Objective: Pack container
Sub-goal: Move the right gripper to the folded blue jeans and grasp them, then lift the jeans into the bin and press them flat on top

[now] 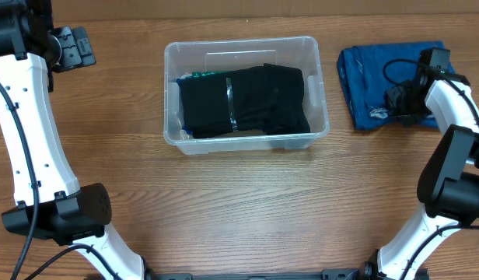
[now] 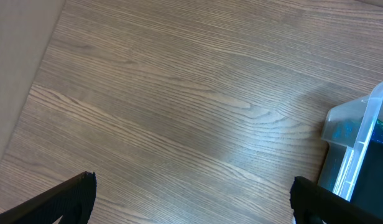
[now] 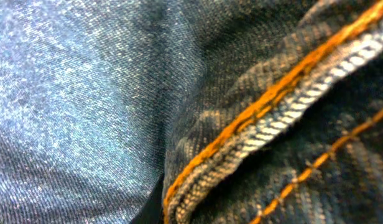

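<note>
A clear, rectangular plastic container (image 1: 224, 41) with rounded corners and a thick rim sits toward the far middle of the wood-grain desk (image 1: 239, 210), between the two arms. It holds a folded black garment (image 1: 263, 101) crossed by a thin grey strip, with a scrap of teal fabric (image 1: 194, 76) showing at its left end. The left pincer (image 1: 72, 47) hangs over bare desk at the far left, clear of the container, which lies off to its right. In the left wrist view, this pincer (image 2: 191, 186) is spread wide around nothing, its dark fingertips (image 2: 67, 196) at the lower corners of the frame and one corner of the container (image 2: 356, 124) at the right edge. The right pincer (image 1: 399, 101) is down on the folded blue denim jeans (image 1: 372, 70) lying on the desk just right of the container. Whether it is spread or pressed together cannot be told, since the right wrist view is filled by denim (image 3: 86, 93) and an orange-stitched seam (image 3: 266, 102). A pale rectangular patch (image 1: 239, 56) shows in the container behind the garment, and any writing on it is too small to read.
</note>
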Available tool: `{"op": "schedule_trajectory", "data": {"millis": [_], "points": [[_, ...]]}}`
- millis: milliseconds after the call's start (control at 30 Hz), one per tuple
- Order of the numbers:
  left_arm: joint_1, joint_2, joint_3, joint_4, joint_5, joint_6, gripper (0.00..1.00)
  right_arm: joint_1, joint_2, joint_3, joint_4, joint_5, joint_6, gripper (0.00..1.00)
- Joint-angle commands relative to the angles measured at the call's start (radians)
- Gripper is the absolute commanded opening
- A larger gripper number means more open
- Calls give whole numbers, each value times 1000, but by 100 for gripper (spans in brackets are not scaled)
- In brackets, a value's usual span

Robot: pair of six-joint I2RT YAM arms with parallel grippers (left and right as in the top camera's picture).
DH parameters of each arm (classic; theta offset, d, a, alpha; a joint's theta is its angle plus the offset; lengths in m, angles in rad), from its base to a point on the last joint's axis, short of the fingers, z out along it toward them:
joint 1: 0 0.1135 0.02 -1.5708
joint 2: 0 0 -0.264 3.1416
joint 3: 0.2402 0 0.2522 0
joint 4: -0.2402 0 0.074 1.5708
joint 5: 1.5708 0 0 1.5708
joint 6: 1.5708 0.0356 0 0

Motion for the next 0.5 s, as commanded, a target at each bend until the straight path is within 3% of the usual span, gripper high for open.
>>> {"op": "schedule_trajectory", "data": {"millis": [0,267,467], "points": [[4,10,-3,-2,-13,0,100,21,-60,107,-86,-2,-159,4],[4,10,-3,-2,-13,0,100,36,-241,595,-397,28,-172,4],[4,10,-3,-2,-13,0,100,169,-309,804,-470,16,-172,4]]}}
